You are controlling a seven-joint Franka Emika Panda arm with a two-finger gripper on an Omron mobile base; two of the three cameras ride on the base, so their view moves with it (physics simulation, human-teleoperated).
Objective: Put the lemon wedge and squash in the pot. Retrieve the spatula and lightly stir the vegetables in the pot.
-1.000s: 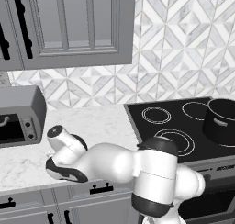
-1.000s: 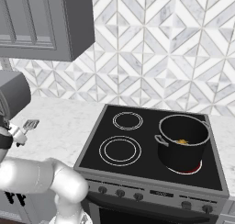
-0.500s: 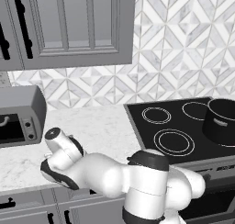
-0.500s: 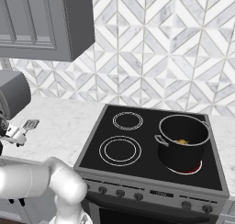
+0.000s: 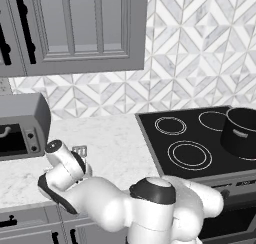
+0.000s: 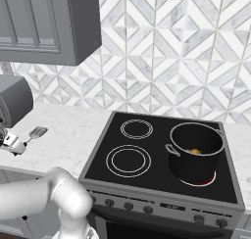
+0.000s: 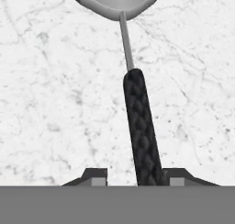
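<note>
Straddling the spatula (image 7: 140,122) handle, the gripper (image 7: 134,176) hangs over marble counter (image 7: 50,103).

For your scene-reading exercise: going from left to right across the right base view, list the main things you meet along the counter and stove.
Toaster oven → spatula → front-left burner ring → pot.

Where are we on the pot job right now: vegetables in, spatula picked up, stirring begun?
Done: something orange-yellow, likely the squash, lies inside the pot on the stove; the lemon wedge I cannot make out. In hand: the gripper is down at the counter, fingers either side of the spatula handle; whether they grip it yet I cannot tell. Left: lift the spatula, carry it to the pot, stir lightly.
</note>
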